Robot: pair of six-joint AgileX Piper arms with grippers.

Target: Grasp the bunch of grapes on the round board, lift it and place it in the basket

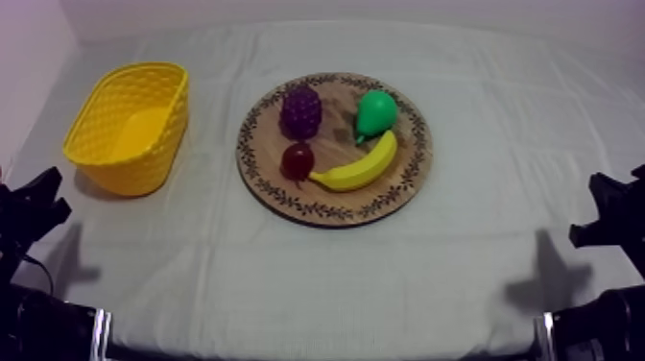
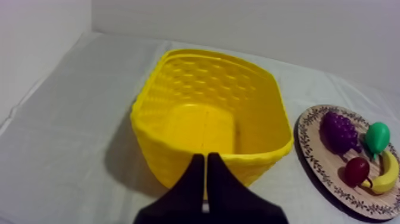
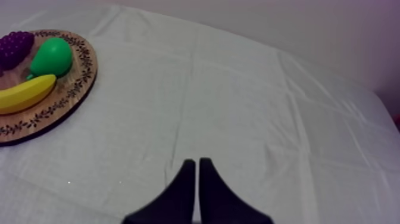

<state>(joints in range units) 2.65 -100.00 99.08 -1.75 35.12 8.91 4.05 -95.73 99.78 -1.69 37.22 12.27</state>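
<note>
A purple bunch of grapes [image 1: 300, 110] lies on the round wooden board [image 1: 408, 168], at its far left part. The yellow basket [image 1: 132, 125] stands to the left of the board, with nothing in it. My left gripper [image 1: 38, 204] hovers at the table's left edge, its fingers together as a narrow wedge [image 2: 206, 173] just in front of the basket [image 2: 208, 119]; the grapes [image 2: 339, 131] lie off to its side. My right gripper [image 1: 600, 216] hovers at the right edge, shut [image 3: 193, 173] over bare cloth, with the grapes [image 3: 15, 47] far away.
On the board with the grapes lie a green pear [image 1: 375, 113], a yellow banana [image 1: 360, 169] and a small red fruit [image 1: 297, 160]. Grey-white cloth covers the table, with open room in front of the board and to its right.
</note>
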